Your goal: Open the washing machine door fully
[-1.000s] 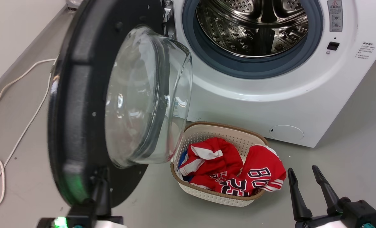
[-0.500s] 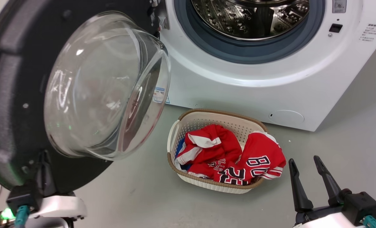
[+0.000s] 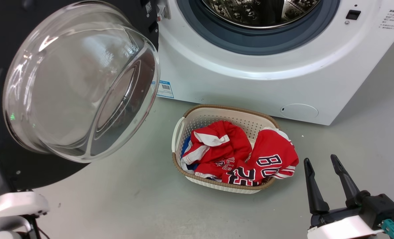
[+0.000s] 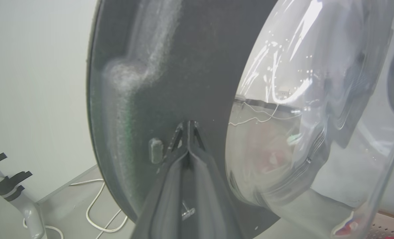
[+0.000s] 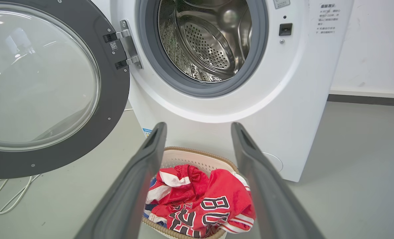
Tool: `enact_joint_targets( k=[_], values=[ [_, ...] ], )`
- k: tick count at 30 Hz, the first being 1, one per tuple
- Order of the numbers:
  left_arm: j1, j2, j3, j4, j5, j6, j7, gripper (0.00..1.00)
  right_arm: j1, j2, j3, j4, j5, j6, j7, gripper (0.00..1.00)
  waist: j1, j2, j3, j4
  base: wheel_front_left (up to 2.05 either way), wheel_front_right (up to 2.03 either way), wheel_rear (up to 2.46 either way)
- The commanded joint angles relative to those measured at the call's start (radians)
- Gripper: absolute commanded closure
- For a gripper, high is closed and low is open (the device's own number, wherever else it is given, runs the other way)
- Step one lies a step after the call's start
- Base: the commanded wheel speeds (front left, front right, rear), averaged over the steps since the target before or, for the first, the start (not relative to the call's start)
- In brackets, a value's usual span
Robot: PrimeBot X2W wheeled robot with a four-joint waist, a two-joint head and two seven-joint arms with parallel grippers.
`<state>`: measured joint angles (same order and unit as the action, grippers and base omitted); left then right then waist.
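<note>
Washing machine door stood wide of the washing machine, hung on the metal hinge at the left side of the machine's round opening as the head view showed it, its black ring and bulging glass bowl turned out toward the room. In the right wrist view the door lay almost in line with the machine's white front, well clear of the grey rubber ring and the steel drum behind it. The left gripper had its fingers together, their tips meeting right at the door's black inner face beside the glass; I could not tell if they pressed on it. The right gripper hung over the floor in front of the machine's right half, its fingers apart with nothing between them. A cream basket sat on the floor just before the machine, below the opening, with red jerseys heaped in it. A small round flap sat low on the machine's front, right of the basket. A white cable trailed on the floor beneath the door.
</note>
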<state>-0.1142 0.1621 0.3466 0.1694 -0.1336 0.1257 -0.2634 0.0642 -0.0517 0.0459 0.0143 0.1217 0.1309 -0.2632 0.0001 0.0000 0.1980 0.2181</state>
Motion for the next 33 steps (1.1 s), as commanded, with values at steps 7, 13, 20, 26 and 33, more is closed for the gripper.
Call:
enact_joint_targets(
  k=[7, 13, 20, 26, 33],
  values=[
    [-0.085, 0.066, 0.054, 0.064, 0.014, -0.034, -0.002, 1.0, -0.03, 0.003, 0.005, 0.001, -0.014, 0.0, -0.002, 0.0, -0.0001, 0.0, 0.017, -0.014, 0.0, 0.0, 0.0],
    [-0.16, 0.111, 0.075, 0.137, 0.017, -0.057, -0.002, 1.0, -0.045, 0.003, 0.004, 0.001, -0.023, 0.0, -0.002, 0.0, -0.0001, 0.0, 0.035, -0.029, 0.0, 0.0, 0.0],
    [-0.229, 0.148, 0.108, 0.258, 0.004, -0.061, -0.001, 1.0, -0.051, 0.003, 0.003, 0.001, -0.029, 0.0, -0.002, 0.0, -0.0001, 0.0, 0.045, -0.054, 0.0, 0.0, 0.0],
    [-0.268, 0.175, 0.13, 0.343, -0.002, -0.074, -0.001, 1.0, -0.051, 0.003, -0.001, -0.004, -0.032, 0.0, -0.002, 0.0, -0.0001, 0.0, 0.051, -0.068, 0.0, 0.0, 0.0],
    [-0.31, 0.211, 0.165, 0.451, -0.012, -0.093, -0.001, 1.0, -0.064, 0.003, -0.001, -0.008, -0.04, 0.0, -0.002, 0.0, -0.0001, 0.0, 0.062, -0.08, 0.0, 0.0, 0.0]
  ],
)
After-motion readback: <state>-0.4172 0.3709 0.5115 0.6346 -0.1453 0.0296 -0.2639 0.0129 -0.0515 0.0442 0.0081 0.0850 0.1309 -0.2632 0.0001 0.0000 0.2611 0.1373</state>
